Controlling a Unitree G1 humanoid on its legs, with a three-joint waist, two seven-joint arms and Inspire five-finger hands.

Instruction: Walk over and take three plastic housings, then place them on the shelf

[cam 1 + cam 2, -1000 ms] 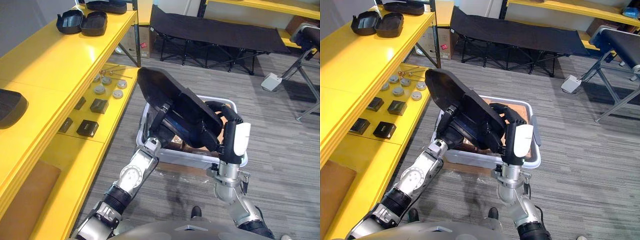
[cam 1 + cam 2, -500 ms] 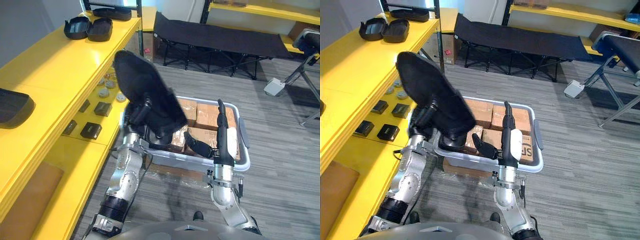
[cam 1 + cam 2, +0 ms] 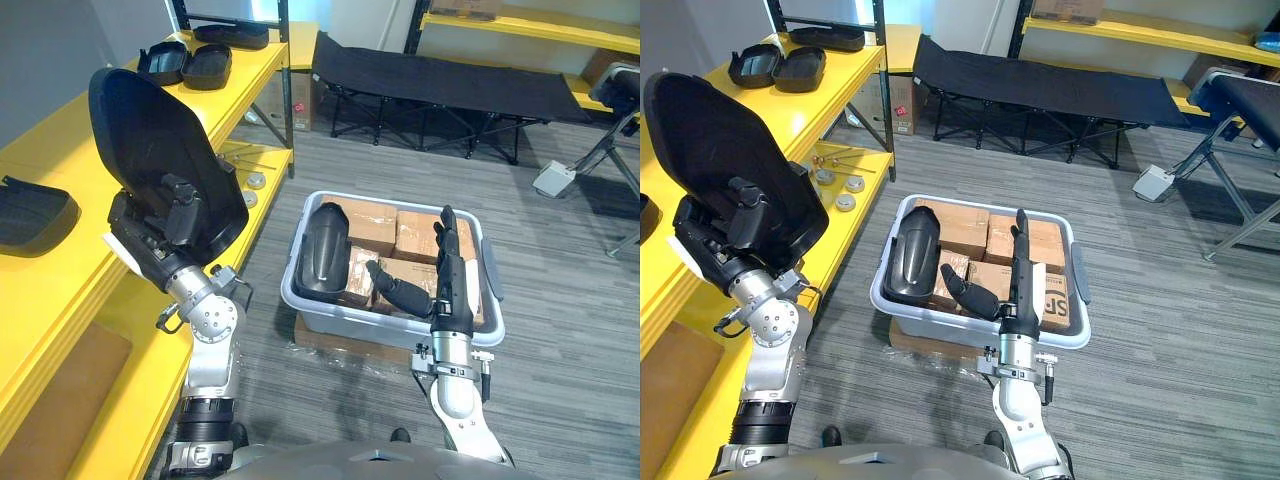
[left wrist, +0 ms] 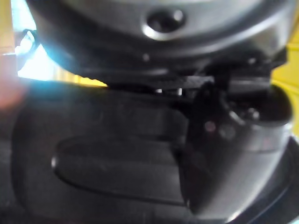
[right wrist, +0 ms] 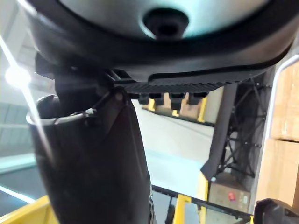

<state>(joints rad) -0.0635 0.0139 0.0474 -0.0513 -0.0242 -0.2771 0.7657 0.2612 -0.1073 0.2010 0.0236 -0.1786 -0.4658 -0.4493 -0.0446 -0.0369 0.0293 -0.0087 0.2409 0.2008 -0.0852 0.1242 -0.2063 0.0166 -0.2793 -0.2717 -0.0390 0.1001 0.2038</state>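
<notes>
A large black plastic housing (image 3: pixel 150 130) is held upright over the front edge of the yellow shelf (image 3: pixel 60 270), at the left. My left hand (image 3: pixel 172 215) is shut on its lower part; in the left wrist view its thumb (image 4: pixel 224 154) presses on the housing's dark surface (image 4: pixel 93 154). A second black housing (image 3: pixel 325 250) stands on edge in the grey bin (image 3: pixel 390 322), against cardboard boxes (image 3: pixel 415 232). My right hand (image 3: pixel 447 270) stands open at the bin's near edge, fingers pointing forward, holding nothing. More housings lie on the shelf's top far end (image 3: pixel 190 62) and at the left (image 3: pixel 35 210).
The bin sits on a flat cardboard sheet on the grey floor. Small metal discs (image 3: pixel 255 180) lie on the lower shelf level. A black folding cot (image 3: pixel 440 70) stands behind the bin, and a white box (image 3: pixel 553 177) lies on the floor at the right.
My left arm has swung the large housing from above the bin leftward to the shelf edge. The right hand has let go of it and stands open by the bin.
</notes>
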